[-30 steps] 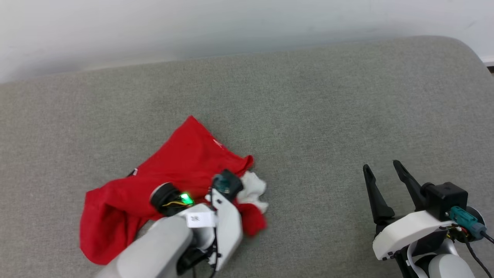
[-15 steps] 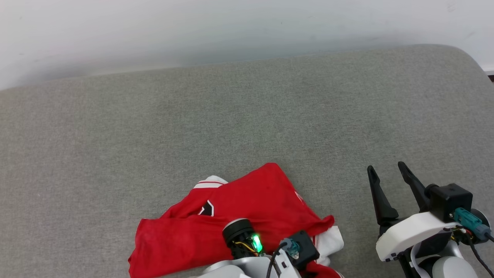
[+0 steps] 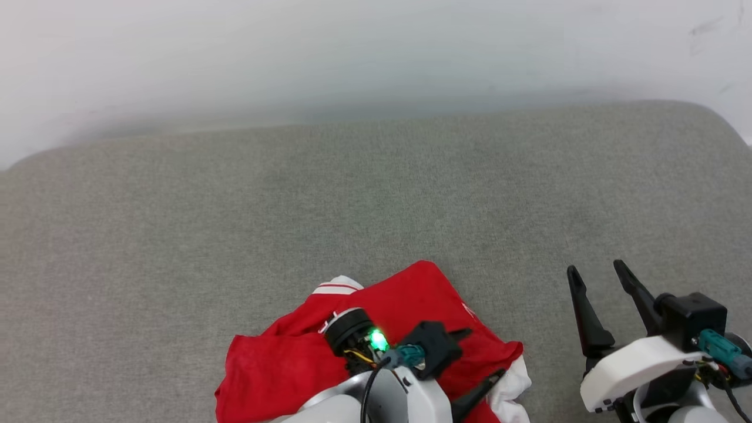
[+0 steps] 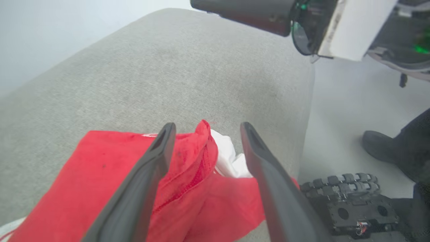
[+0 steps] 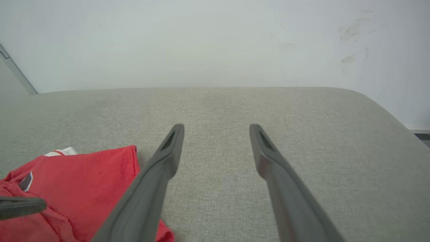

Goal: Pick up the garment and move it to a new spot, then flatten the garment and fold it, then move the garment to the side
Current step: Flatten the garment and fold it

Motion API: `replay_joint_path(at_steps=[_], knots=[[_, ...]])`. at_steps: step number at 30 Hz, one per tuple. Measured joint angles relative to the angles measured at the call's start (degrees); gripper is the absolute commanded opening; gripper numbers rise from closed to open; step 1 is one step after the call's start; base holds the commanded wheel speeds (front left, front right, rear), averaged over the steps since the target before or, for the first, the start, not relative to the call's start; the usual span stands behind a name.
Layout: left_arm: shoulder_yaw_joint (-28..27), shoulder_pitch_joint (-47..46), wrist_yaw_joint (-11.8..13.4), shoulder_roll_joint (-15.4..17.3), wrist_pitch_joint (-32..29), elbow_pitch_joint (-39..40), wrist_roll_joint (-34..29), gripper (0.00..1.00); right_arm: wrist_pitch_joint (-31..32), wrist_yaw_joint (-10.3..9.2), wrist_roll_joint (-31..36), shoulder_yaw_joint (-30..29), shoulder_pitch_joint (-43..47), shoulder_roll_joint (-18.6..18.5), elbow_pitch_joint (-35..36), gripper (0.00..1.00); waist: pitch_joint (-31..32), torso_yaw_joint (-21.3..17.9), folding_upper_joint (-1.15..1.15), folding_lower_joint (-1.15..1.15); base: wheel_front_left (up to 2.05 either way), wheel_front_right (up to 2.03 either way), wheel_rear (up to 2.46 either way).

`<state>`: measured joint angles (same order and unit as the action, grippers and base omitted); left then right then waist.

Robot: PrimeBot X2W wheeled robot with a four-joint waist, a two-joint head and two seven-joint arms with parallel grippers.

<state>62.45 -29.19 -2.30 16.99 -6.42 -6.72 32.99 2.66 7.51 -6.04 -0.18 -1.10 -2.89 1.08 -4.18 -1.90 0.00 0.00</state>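
The red garment lies crumpled at the near edge of the grey cushion, with a white sleeve with striped trim poking out at its far side. My left gripper hovers over the garment's right end, open, with nothing clamped. In the left wrist view the left gripper has its fingers straddling a raised red fold and a white patch. My right gripper stands open and empty at the lower right, just right of the garment. Most of the lettering is hidden in the folds.
The grey padded surface stretches wide behind and to both sides, ending at a white wall. In the left wrist view the cushion's edge drops to the floor, where a dark shoe and my wheeled base sit.
The garment was dragged to the right, closer to my right gripper and the near edge. My left gripper has turned and now stands open over it. The head view has shifted.
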Motion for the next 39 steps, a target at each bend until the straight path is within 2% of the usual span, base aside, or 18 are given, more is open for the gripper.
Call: replay_joint_path(at_steps=[3, 11, 16, 23, 24, 26, 34, 39], knots=[[-0.5, 1.2, 1.4, 1.3, -0.9, 0.2, 0.7, 1.0, 0.4, -0.01, 0.0, -0.6, 1.3, 0.0, 0.3, 1.0, 1.6, 0.5, 0.0, 0.0, 0.0, 0.0, 0.0], [-0.5, 1.1, 1.7, 5.9, -8.8, -0.6, 3.0, 1.0, 1.5, -0.01, 0.0, 0.1, 2.6, 0.0, 1.4, 1.0, 3.8, 1.1, 0.0, -0.01, 0.0, 0.0, 0.0], [-0.3, -1.0, 0.0, 7.6, -12.0, -3.8, 3.7, 1.0, 1.6, -0.01, 0.0, 0.7, 2.6, 0.0, 2.0, 1.0, 2.5, 0.4, 0.0, 0.0, 0.0, 0.0, 0.0], [1.6, -4.4, -3.3, 7.9, -16.8, -8.4, 5.3, 1.0, 1.4, 0.0, -0.1, 1.0, 1.9, 0.0, 2.1, 1.0, -0.7, -0.6, 0.0, 0.0, 0.0, 0.0, 0.0], [2.1, -4.8, -3.6, 7.9, -17.5, -8.7, 5.7, 0.61, 1.4, 0.0, -0.2, 1.0, 1.7, 0.0, 2.1, 1.0, -1.2, -0.7, 0.0, 0.0, 0.0, 0.0, 0.0], [2.3, -5.3, -4.1, 7.9, -17.3, -8.5, 6.5, 0.0, 1.2, 0.0, -0.2, 1.0, 1.5, 0.0, 2.0, 1.0, -1.9, -0.9, 0.0, 0.0, 0.0, 0.0, 0.0], [1.3, -7.2, -4.5, 9.0, -13.0, -7.7, 6.4, 0.0, 0.6, 0.0, -0.5, 0.1, 1.3, 0.0, 1.1, 1.0, -2.4, 0.0, 0.0, 0.0, 0.0, 0.0, 0.0], [-2.0, -8.6, -2.2, 10.2, -9.6, -7.5, 6.4, 0.0, 0.6, -0.01, -0.5, -0.3, 1.0, 0.0, 1.0, 1.0, -2.1, 0.6, 0.0, 0.0, 0.0, 0.0, 0.0]])
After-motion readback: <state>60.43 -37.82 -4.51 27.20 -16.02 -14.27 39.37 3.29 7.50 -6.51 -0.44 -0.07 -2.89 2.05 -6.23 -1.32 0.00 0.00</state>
